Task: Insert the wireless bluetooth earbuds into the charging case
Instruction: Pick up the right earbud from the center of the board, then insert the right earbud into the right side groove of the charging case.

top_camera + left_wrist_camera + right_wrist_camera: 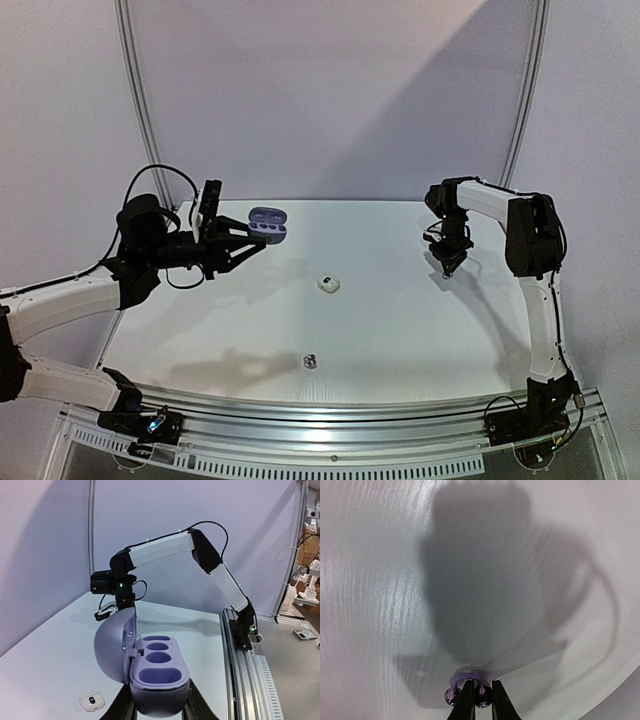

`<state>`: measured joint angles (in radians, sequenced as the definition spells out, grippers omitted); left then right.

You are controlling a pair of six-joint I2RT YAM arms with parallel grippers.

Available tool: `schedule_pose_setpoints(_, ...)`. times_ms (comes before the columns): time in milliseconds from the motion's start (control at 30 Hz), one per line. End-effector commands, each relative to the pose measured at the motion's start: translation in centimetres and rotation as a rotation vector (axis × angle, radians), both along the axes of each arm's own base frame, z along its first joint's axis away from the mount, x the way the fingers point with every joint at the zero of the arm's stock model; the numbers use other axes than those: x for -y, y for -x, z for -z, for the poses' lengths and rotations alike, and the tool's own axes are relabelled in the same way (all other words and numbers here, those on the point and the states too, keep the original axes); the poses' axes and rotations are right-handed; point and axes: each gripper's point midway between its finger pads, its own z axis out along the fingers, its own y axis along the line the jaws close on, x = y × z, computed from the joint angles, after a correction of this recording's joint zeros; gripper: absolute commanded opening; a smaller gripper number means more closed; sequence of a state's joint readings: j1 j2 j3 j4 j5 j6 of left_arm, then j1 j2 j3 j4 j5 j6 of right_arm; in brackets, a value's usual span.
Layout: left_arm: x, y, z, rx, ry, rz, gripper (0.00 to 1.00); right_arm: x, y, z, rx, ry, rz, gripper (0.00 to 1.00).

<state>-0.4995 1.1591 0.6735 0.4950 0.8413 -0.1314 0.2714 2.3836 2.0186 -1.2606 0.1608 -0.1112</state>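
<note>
No txt, brand, nr or sign legible in any view, incl. on the purple charging case. Small white case on the table has a dark mark w/ a blue glint on its lid, too small to read. Boxes at far right of left wrist view are too blurred to tell any print.

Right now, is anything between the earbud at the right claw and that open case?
Nothing visible does. Between the earbud at the right gripper and the raised open case, only a small white case lies low on the table.
</note>
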Motion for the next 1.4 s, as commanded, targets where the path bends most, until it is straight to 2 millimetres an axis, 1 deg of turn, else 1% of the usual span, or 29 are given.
schedule_pose_setpoints(0, -0.3, -0.9, 0.1, 0.004, -0.001, -0.066, 0.00, -0.3, -1.1, -3.1, 0.084, -0.042, 0.046, 0.00)
schedule_pose_setpoints(100, -0.8, -2.2, 0.4, -0.003, -0.001, -0.153, 0.00, -1.1, -1.8, -5.3, 0.155, -0.099, 0.084, 0.00)
schedule_pose_setpoints(167, -1.2, -3.2, 0.6, 0.000, 0.002, -0.218, 0.00, -2.0, -2.5, -7.6, 0.230, -0.147, 0.118, 0.00)
schedule_pose_setpoints(233, -1.8, -4.0, 0.8, 0.013, 0.008, -0.278, 0.00, -3.1, -3.0, -10.3, 0.310, -0.177, 0.143, 0.00)
schedule_pose_setpoints(267, -2.0, -4.3, 0.8, 0.026, 0.011, -0.303, 0.00, -3.9, -3.2, -12.4, 0.362, -0.198, 0.144, 0.00)
schedule_pose_setpoints(333, -2.4, -4.6, 0.5, 0.067, 0.026, -0.335, 0.00, -6.6, -3.4, -15.7, 0.454, -0.247, 0.112, 0.00)
schedule_pose_setpoints(367, -2.5, -4.6, 0.3, 0.091, 0.035, -0.344, 0.00, -8.4, -3.3, -18.0, 0.515, -0.283, 0.085, 0.00)
schedule_pose_setpoints(467, -2.7, -4.3, -0.9, 0.186, 0.080, -0.352, 0.00, -14.5, -2.6, -23.9, 0.707, -0.380, -0.015, 0.00)
schedule_pose_setpoints(500, -2.7, -4.1, -0.8, 0.210, 0.085, -0.353, 0.00, -16.8, -2.2, -26.8, 0.800, -0.434, -0.051, 0.00)
schedule_pose_setpoints(600, -2.7, -3.7, -1.2, 0.282, 0.103, -0.364, 0.00, -23.5, 0.2, -32.8, 0.982, -0.589, -0.149, 0.00)
schedule_pose_setpoints(633, -2.6, -3.5, -1.2, 0.300, 0.112, -0.368, 0.00, -25.9, 1.4, -34.1, 1.022, -0.644, -0.190, 0.00)
schedule_pose_setpoints(700, -2.8, -3.2, -1.4, 0.361, 0.127, -0.392, 0.00, -30.1, 3.7, -36.8, 1.113, -0.741, -0.257, 0.00)
schedule_pose_setpoints(733, -2.9, -3.3, -1.5, 0.380, 0.136, -0.408, 0.00, -32.5, 5.5, -37.9, 1.147, -0.781, -0.320, 0.00)
schedule_pose_setpoints(767, -3.1, -3.5, -1.7, 0.394, 0.145, -0.430, 0.00, -33.6, 6.0, -39.0, 1.194, -0.802, -0.338, 0.00)
schedule_pose_setpoints(800, -3.3, -3.7, -1.9, 0.407, 0.153, -0.451, 0.00, -35.3, 7.3, -39.7, 1.223, -0.833, -0.370, 0.00)
schedule_pose_setpoints(833, -3.5, -3.8, -2.2, 0.418, 0.164, -0.471, 0.00, -36.6, 8.3, -40.2, 1.250, -0.851, -0.413, 0.00)
schedule_pose_setpoints(867, -3.7, -4.0, -2.4, 0.424, 0.174, -0.490, 0.00, -37.5, 9.0, -40.9, 1.279, -0.867, -0.441, 0.00)
schedule_pose_setpoints(967, -4.3, -4.4, -3.1, 0.424, 0.206, -0.531, 0.00, -39.6, 10.8, -41.6, 1.326, -0.930, -0.454, 0.00)
schedule_pose_setpoints(1033, -4.6, -4.5, -3.3, 0.409, 0.229, -0.546, 0.00, -40.5, 11.7, -41.7, 1.358, -0.950, -0.452, 0.00)
schedule_pose_setpoints(1167, -4.7, -4.2, -2.8, 0.347, 0.257, -0.536, 0.00, -41.7, 12.8, -41.6, 1.412, -0.970, -0.449, 0.00)
schedule_pose_setpoints(1267, -4.8, -4.0, -2.7, 0.300, 0.282, -0.525, 0.00, -42.6, 12.8, -41.1, 1.428, -0.978, -0.419, 0.00)
schedule_pose_setpoints(1300, -4.9, -4.0, -2.7, 0.295, 0.288, -0.524, 0.00, -43.0, 12.9, -40.6, 1.434, -0.974, -0.418, 0.00)
schedule_pose_setpoints(1367, -4.9, -4.0, -2.9, 0.293, 0.295, -0.526, 0.00, -43.8, 13.3, -40.5, 1.447, -0.982, -0.436, 0.00)
